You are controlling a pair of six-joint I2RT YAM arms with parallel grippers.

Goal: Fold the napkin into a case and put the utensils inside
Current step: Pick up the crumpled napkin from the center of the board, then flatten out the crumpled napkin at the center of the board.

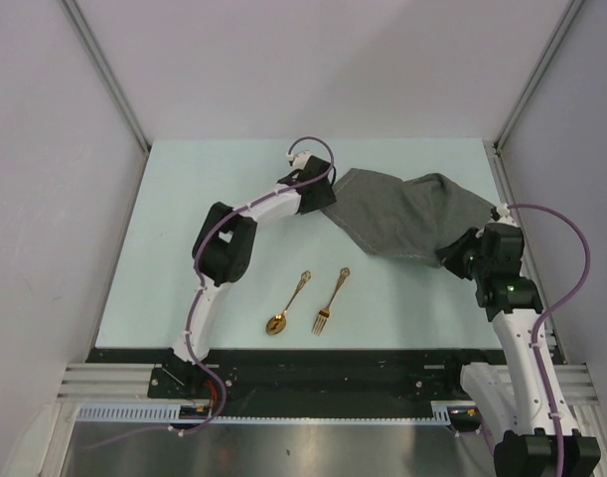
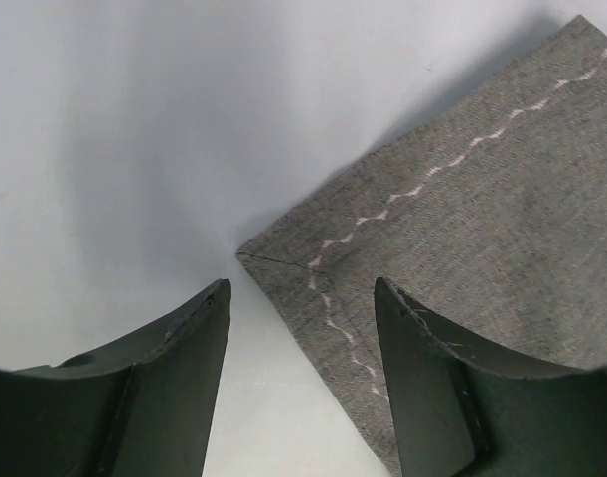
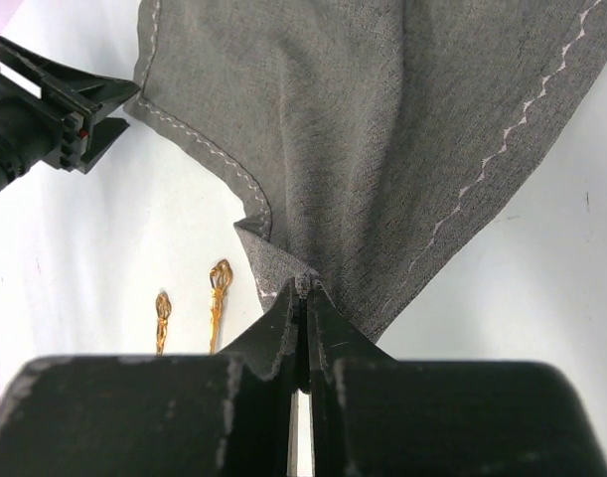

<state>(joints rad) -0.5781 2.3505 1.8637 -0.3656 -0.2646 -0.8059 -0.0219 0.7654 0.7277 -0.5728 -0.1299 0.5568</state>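
The dark grey napkin [image 1: 402,214] lies rumpled on the far right of the counter [image 1: 184,219]. The right tool [image 3: 303,288] is clamped on its near corner. The left tool [image 2: 301,288], jaws apart, straddles the napkin's left corner, perhaps without touching it. The gold spoon [image 1: 290,299] and fork [image 1: 333,296] lie side by side nearer the arms' bases, apart from the cloth.

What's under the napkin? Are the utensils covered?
No: the spoon and fork lie bare on the table, apart from the napkin. What it hides cannot be seen; only table shows around it. The right gripper pinches one corner.
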